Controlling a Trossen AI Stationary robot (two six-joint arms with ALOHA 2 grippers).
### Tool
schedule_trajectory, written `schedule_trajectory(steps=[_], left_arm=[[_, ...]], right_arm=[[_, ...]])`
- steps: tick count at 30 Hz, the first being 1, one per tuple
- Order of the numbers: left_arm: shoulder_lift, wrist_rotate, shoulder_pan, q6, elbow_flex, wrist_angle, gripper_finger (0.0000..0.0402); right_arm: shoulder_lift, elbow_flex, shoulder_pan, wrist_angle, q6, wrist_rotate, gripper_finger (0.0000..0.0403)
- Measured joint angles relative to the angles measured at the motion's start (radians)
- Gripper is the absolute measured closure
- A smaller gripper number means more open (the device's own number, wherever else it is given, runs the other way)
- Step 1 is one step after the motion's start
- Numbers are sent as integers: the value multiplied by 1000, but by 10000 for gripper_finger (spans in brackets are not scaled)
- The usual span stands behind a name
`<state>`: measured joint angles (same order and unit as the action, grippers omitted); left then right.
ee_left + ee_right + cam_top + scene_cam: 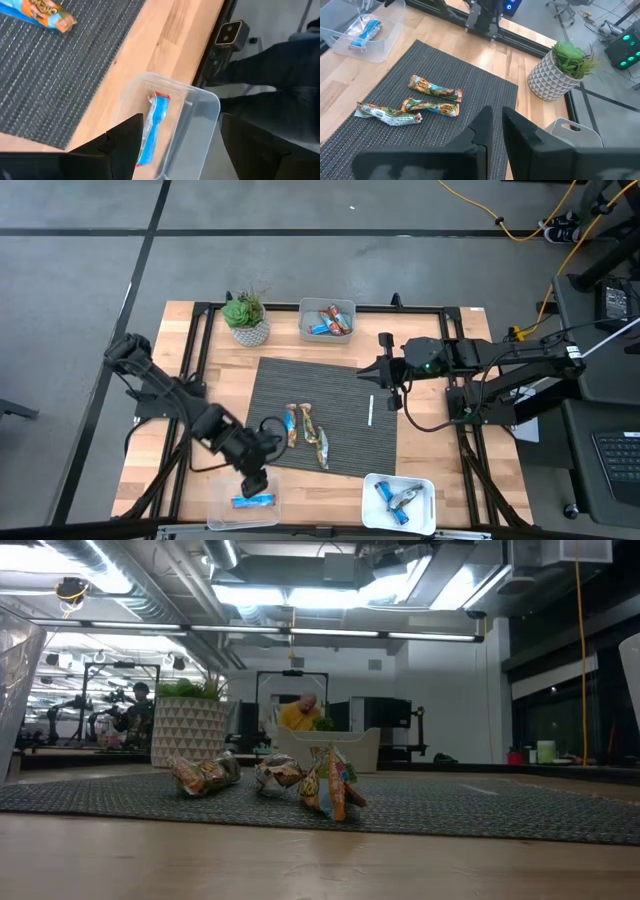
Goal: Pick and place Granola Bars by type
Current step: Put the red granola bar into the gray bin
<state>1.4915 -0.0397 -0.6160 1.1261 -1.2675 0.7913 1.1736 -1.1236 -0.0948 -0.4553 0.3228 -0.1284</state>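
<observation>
overhead arrangement around the dark woven mat (325,412). partly hidden: the left gripper (256,480) covers a corner of the clear bin (243,507) off the mat's near left corner, and from table height both grippers cannot be made out. fingers: the left gripper hangs over this bin with its jaws spread wide and nothing between them; one blue bar (151,129) lies on the bin floor beneath. the right gripper (386,369) hovers above the mat's right part, fingers nearly together, holding nothing. three granola bars (306,431) lie loose on the mat's near middle, close together. a thin white stick (370,410) lies right of them. further bars fill the bin (327,320) beyond the mat's far edge and the bin (399,500) off its near right corner. a potted plant (246,317) stands off the far left corner.
</observation>
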Motion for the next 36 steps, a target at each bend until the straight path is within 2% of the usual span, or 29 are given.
schedule_trajectory(steps=[5,9,15,36], left_arm=[[18,102,-90,84,-1,-9,149],[60,116,-136,133,-1,-12,149],[147,35,-177,144,-1,-50,149],[414,-37,-201,105,-1,-57,149]], right_arm=[[3,0,0,0,3,0,357],[17,0,0,1,3,0,357],[50,0,0,3,-3,0,357],[103,0,0,33,-3,0,357]])
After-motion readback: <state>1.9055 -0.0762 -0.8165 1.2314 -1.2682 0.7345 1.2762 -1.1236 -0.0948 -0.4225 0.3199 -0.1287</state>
